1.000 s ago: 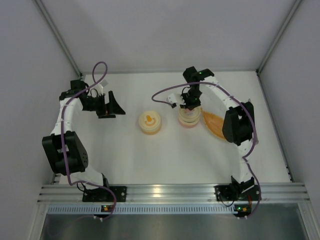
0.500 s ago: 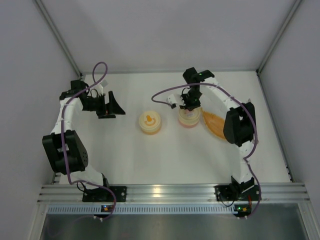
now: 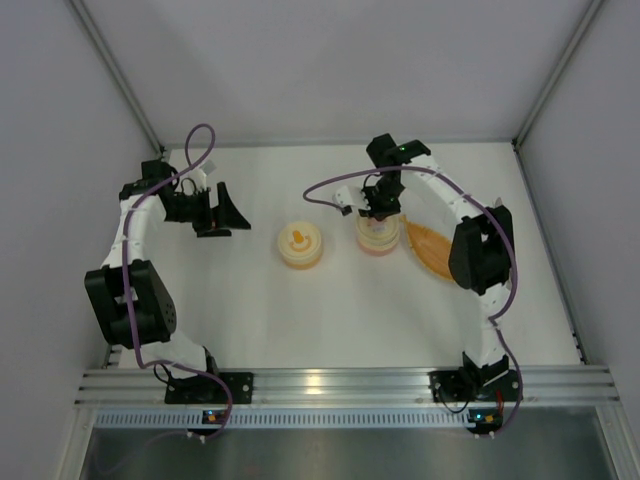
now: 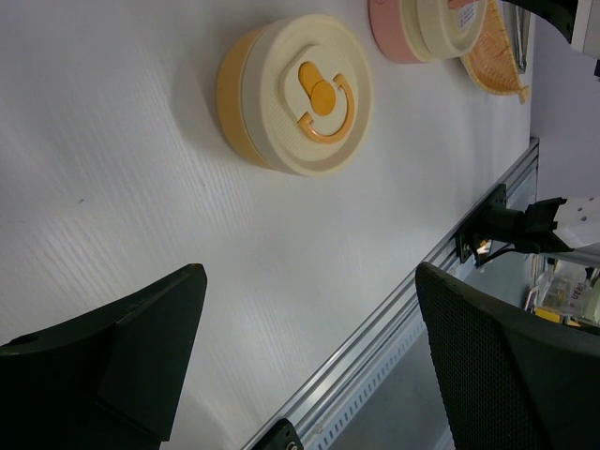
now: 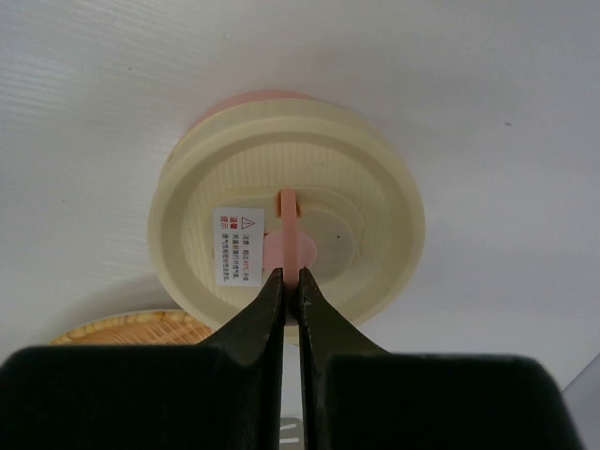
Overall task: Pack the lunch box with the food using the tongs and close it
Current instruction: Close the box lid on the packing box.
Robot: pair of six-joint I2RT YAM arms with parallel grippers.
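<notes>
The lunch box shows as two round bowls: a pink one (image 3: 377,240) (image 4: 394,33) and an orange one (image 3: 300,246) (image 4: 295,94) with its cream lid on. My right gripper (image 3: 381,207) (image 5: 291,279) is shut on the thin pink handle (image 5: 290,225) of the cream lid (image 5: 366,216), which lies over the pink bowl (image 5: 246,101); whether it is seated I cannot tell. My left gripper (image 3: 222,210) (image 4: 309,281) hangs open and empty at the back left, well away from both bowls. The food is out of view; the tongs lie beside the woven tray.
An orange woven boat-shaped tray (image 3: 428,250) (image 4: 492,61) (image 5: 127,328) lies just right of the pink bowl. The aluminium rail (image 3: 320,385) (image 4: 394,323) runs along the table's near edge. Grey walls close in the left, back and right sides.
The right arm's elbow has drifted slightly to the right. Its grip on the lid's handle is the same, and the left arm has not moved.
</notes>
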